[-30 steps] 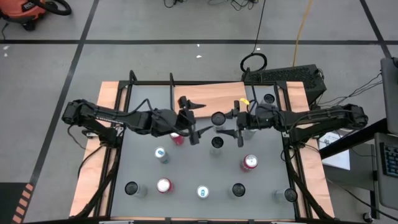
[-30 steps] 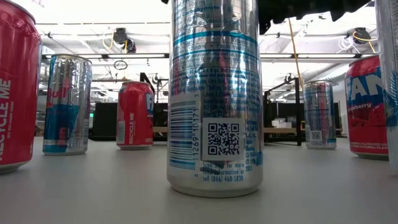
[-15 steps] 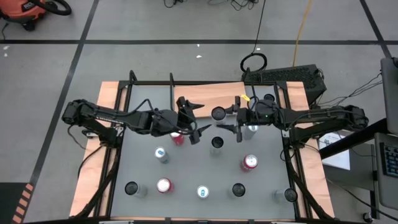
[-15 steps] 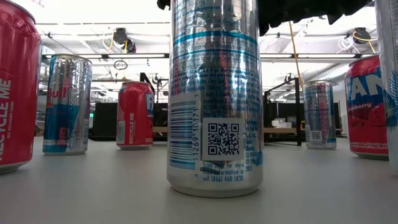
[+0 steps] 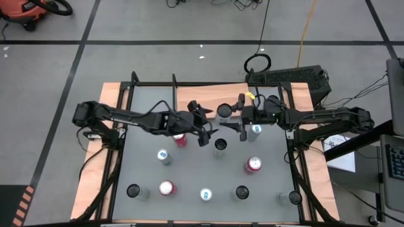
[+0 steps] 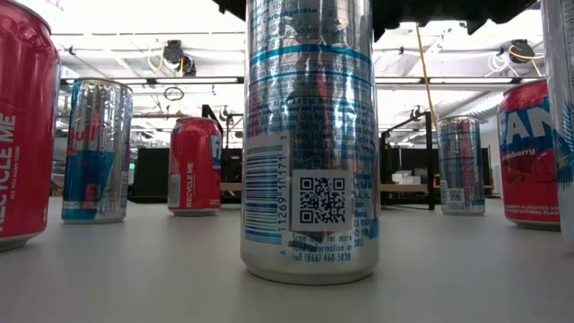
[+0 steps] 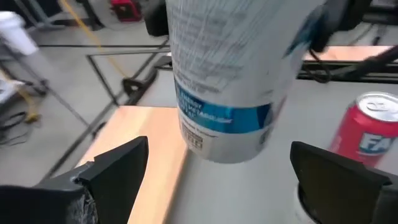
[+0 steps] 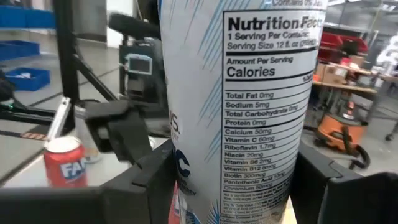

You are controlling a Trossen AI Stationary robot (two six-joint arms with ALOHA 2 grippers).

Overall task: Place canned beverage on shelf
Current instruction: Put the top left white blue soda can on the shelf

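A tall white can with a blue band (image 7: 227, 87) is between the fingers of my right gripper (image 5: 228, 117), over the near edge of the light-wood shelf (image 5: 205, 94) at the table's far side. It fills the right wrist view (image 8: 239, 106). Its grey top shows from above (image 5: 223, 112). My left gripper (image 5: 204, 125) is open just left of the can and faces it. Its fingers (image 7: 115, 168) stand wide on either side without touching. My right gripper pinches the can's opposite side walls (image 8: 169, 163) between its two fingers, above the blue band. The fingers come level from the table's right. The can is about upright and, in the left wrist view, its bottom (image 7: 230, 152) hangs clear of the surface.
Several other cans stand on the grey tabletop. A red one (image 5: 180, 140) and a dark-topped one (image 5: 219, 145) are near the grippers, a red one (image 5: 253, 165) is further right, and a row (image 5: 206, 194) is at the near edge. Another can (image 5: 273, 99) stands by the shelf's right frame.
My right gripper has carried the can a little toward the table's far edge, over the shelf's near edge. My left gripper has reached toward the table's right, closer to the can, staying open.
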